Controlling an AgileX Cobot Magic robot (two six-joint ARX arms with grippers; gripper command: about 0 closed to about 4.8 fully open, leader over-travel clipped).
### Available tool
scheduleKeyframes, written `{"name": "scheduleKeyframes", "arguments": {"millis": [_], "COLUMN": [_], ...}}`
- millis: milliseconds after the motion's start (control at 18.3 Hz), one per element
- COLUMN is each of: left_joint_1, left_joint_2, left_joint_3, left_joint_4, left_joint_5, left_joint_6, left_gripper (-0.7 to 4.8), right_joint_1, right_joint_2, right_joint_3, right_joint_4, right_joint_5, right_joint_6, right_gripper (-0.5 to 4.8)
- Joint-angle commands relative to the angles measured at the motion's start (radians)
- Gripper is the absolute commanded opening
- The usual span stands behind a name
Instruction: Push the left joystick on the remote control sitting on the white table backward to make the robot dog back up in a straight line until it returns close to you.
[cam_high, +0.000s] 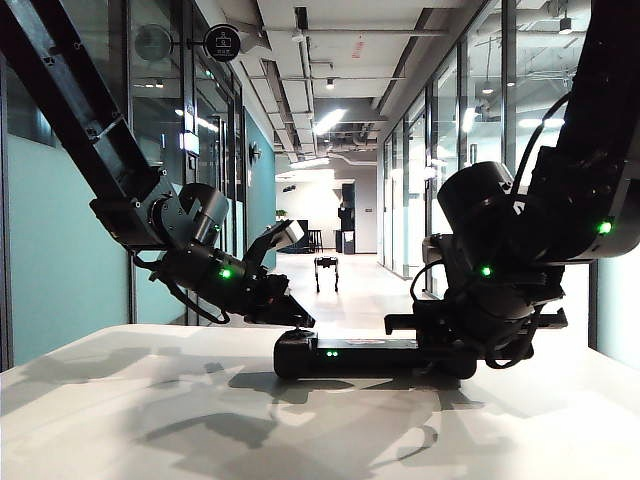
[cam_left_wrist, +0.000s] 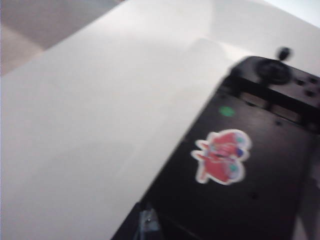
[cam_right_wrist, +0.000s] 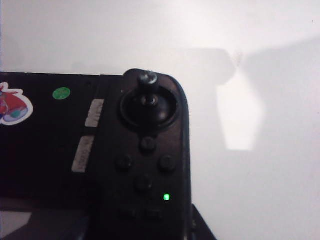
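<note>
The white worktop (cam_high: 120, 400) fills the foreground, and the remote control (cam_high: 350, 355) lies flat on it near the middle, with its long side across the exterior view and its small green lights (cam_high: 330, 353) facing the camera. The right hand (cam_high: 432, 345) sits at the controller's right end. It looks placed to steady the body, with its fingers closed on the casing. The left hand (cam_high: 292, 318) slants down to the controller's left end with its tip just over the casing, and its fingers are together. The robot dog (cam_high: 326, 270) stands far down the corridor, well apart from the worktop, so most of its return run is probably yet to come. The left joystick is just below the left hand's tip. The stick in the wrist views (cam_right_wrist: 148, 82) belongs to the right end and should be left alone. To do this step well, I would set the fingertip squarely on the far side of the left knob and draw it straight toward the near edge. I would hold it there without sideways drift, since any slant would likely curve the dog's path, and keep the controller from sliding.
</note>
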Motion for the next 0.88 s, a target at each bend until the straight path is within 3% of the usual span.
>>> {"name": "scheduleKeyframes", "arguments": {"millis": [55,876], "left_joint_1": [0.021,0.025], "left_joint_2": [-0.003,0.016], "left_joint_3": [0.003,0.046], "left_joint_4": [0.004,0.014], "left_joint_5": [0.055,0.048], "left_joint_6": [0.020,0.020], "left_gripper": [-0.06,-0.05], "right_joint_1": [0.000,0.000], "right_joint_2": [-0.005,-0.005], "right_joint_3": [0.004,0.005], "right_joint_4": [0.027,0.028], "right_joint_5": [0.006,0.024], "right_joint_6": [0.008,0.008], "right_gripper": [1.71,1.70]}}
